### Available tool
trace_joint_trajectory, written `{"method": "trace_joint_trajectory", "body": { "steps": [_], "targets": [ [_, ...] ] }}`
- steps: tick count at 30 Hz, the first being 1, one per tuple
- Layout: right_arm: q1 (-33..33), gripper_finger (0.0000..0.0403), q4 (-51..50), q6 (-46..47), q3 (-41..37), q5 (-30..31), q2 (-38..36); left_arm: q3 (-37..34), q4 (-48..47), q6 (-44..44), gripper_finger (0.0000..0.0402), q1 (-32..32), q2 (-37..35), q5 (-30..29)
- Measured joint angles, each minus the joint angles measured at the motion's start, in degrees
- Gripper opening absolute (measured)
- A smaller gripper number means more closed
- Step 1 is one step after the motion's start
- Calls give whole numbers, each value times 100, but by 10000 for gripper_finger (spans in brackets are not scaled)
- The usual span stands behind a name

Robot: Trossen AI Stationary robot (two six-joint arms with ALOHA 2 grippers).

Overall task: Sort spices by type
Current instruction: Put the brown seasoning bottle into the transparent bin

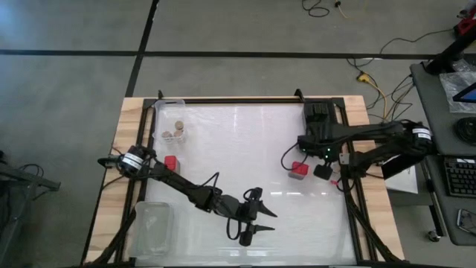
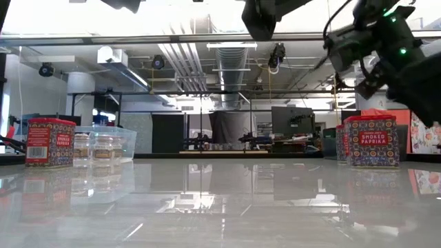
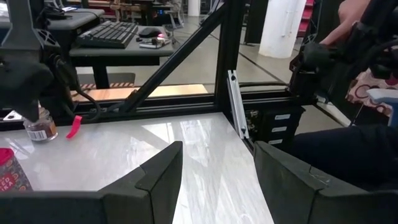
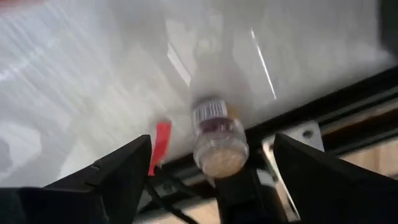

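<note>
I am lining up the right gripper [image 4: 211,171], jaws spread wide and holding nothing, over 1 small round jar [image 4: 219,138] standing by the table's right rail, judging it light, rigid, slick-sided, best pinched across its body.

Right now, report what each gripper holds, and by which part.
Nothing is held. The right gripper hangs open over a round jar without touching it. The left gripper is open over bare table.
</note>
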Motion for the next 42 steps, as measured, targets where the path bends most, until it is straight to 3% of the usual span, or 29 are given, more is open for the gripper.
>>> {"method": "trace_joint_trajectory", "body": {
  "steps": [18,31,38,42],
  "targets": [
    [-32,292,-45,-527,-83,148,1521,9,1,56,182,-2,2,-3],
    [-32,244,-29,-636,-95,154,2470,-2,-21,264,182,-66,-15,-2],
    [-32,207,-58,-659,-91,153,2527,-9,-225,328,182,-219,-226,-12],
    [-32,183,-168,-671,-63,149,2418,-78,-232,458,182,-322,-339,-370]
  ]
}}
